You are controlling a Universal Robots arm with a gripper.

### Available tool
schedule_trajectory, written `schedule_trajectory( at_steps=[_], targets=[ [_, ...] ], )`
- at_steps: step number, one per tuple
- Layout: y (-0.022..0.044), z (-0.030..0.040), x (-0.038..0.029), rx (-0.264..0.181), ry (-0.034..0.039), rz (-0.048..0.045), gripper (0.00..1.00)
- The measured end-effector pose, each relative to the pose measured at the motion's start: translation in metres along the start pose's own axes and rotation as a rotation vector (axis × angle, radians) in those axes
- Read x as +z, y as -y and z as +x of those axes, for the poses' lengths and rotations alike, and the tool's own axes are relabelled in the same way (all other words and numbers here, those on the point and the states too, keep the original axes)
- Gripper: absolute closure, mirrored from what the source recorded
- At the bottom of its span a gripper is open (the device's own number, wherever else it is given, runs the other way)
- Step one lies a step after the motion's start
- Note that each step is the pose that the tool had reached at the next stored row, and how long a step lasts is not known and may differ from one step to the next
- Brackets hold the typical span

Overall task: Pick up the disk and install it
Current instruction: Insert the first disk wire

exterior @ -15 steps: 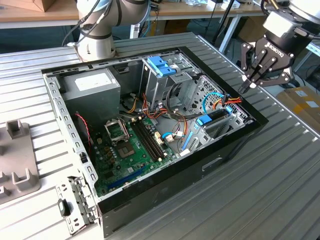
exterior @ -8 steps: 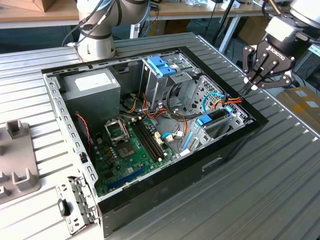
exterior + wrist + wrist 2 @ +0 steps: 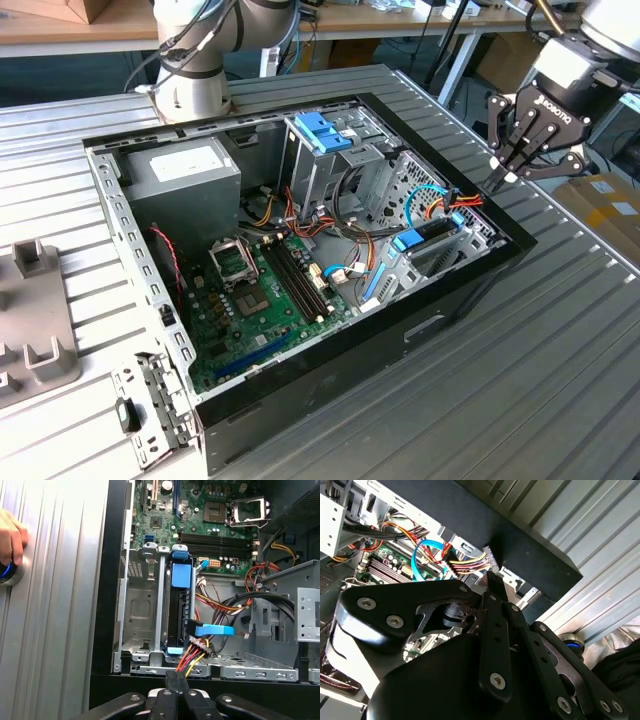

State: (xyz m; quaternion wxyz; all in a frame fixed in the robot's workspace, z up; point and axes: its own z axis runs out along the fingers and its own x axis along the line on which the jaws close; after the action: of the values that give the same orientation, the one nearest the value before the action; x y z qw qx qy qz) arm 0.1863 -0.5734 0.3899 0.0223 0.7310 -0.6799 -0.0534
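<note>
The end effector [image 3: 503, 172] hangs just outside the open computer case [image 3: 450, 310], at the corner on the exterior view's right, above the ribbed metal bench [image 3: 560, 380]. Its fingers are pressed together with nothing between them, tips pointing down toward the case edge. In the first wrist view the closed fingertips [image 3: 175, 680] sit just short of a bundle of red, yellow and black wires [image 3: 192, 652]. The disk [image 3: 177, 610] stands on edge in its metal bay inside the case, light-blue frame showing at both ends, beside an empty bay [image 3: 141, 610]. A hand [image 3: 11, 542] rests on the bench.
</note>
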Motion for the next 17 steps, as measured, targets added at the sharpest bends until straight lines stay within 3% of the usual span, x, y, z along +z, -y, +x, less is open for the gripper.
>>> schedule_trajectory(
  at_steps=[4, 9, 11, 13, 17],
  targets=[
    [0.0046, 0.0005, 0.0025, 0.0, -0.0001, 0.0, 0.9],
    [0.005, 0.0006, 0.0028, 0.0, -0.0001, 0.0028, 0.9],
    [0.005, 0.0006, 0.003, -0.001, -0.0018, 0.0249, 0.9],
    [0.005, 0.0007, 0.0032, -0.002, -0.0038, 0.0537, 0.9],
    [0.005, 0.0006, 0.0032, -0.003, -0.0042, 0.0568, 0.9]
  ],
)
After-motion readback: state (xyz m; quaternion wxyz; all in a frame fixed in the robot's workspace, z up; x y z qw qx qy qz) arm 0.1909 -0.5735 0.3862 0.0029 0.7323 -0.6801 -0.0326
